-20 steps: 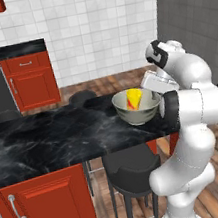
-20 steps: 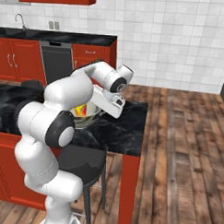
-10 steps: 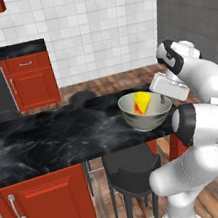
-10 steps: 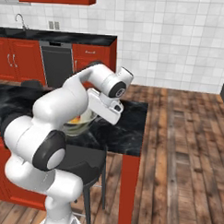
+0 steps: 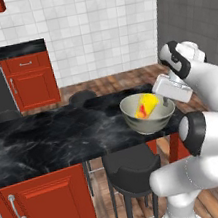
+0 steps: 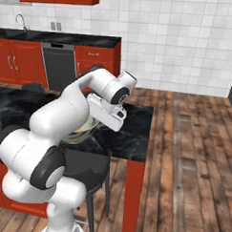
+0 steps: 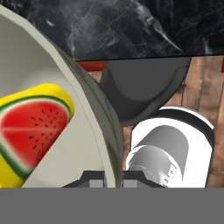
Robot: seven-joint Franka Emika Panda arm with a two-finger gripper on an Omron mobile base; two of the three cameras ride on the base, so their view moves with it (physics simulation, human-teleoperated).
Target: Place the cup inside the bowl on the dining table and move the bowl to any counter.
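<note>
The pale grey-green bowl (image 5: 148,118) is over the right end of the dining table (image 5: 51,141), and it looks lifted a little off the top. The yellow cup (image 5: 147,104) with its red mark lies tilted inside the bowl. My gripper (image 5: 167,101) is shut on the bowl's right rim. In the hand view the bowl wall (image 7: 103,122) runs down between my gripper (image 7: 113,176) fingers, with the cup (image 7: 30,131) inside on the left. From the right base view my arm hides most of the bowl (image 6: 83,132), with the gripper (image 6: 97,123) at its rim.
Dark round stools (image 5: 131,167) stand at the table's far edge, and one at the near edge right below the bowl (image 7: 144,87). The black counter (image 5: 4,51) with red cabinets runs along the tiled back wall (image 6: 59,37). Wooden floor lies open to the right of the table (image 6: 192,154).
The bowl with the cup in it has shifted slightly right, towards the table's end, still in my grip. My arm's elbow has swung out to the right.
</note>
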